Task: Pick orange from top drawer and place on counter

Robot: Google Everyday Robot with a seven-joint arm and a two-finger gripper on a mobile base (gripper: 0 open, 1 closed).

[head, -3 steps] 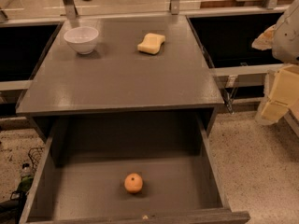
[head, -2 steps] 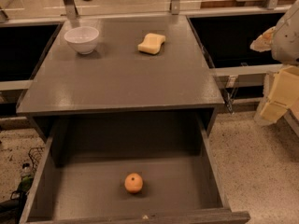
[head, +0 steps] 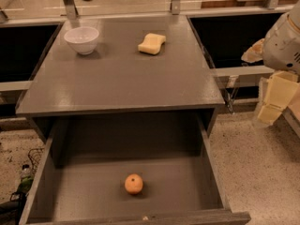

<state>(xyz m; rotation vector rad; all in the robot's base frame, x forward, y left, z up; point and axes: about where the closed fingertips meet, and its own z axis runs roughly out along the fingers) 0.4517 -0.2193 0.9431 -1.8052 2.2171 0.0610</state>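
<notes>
Speckled floor [head: 253, 168] runs along the right side of the gray surface [head: 122, 78], and above that floor, at the far right edge of the view, hangs the claw [head: 275, 100]. It shows as pale yellow blocks under a rounded gray wrist. It is off to the side of the furniture, apart from the surface's right edge and touching nothing that can be seen. It is fully open. It plainly carries no fruit.

The relation that matters is this: the orange [head: 134, 183] lies to the left of the claw, nearer in the scene and lower, down on the bare bottom of the pulled-out top drawer [head: 79, 196]. The drawer's right wall and the overhanging front edge of the surface stand between the two. My judgement is that the reach has to go left across that wall and then drop into the box from above, in front of the surface's lip.

The orange is round, so it has no long axis to line up with. Its dark stem dot faces upward. It sits alone near the drawer's front, roughly midway between the side walls and well apart from both, so access looks free on every side.

Farther off, a white bowl [head: 81, 39] rests at the far left of the surface and a pale yellow sponge [head: 152, 43] at the far middle. The near half between them and the front edge would serve for the placing.
</notes>
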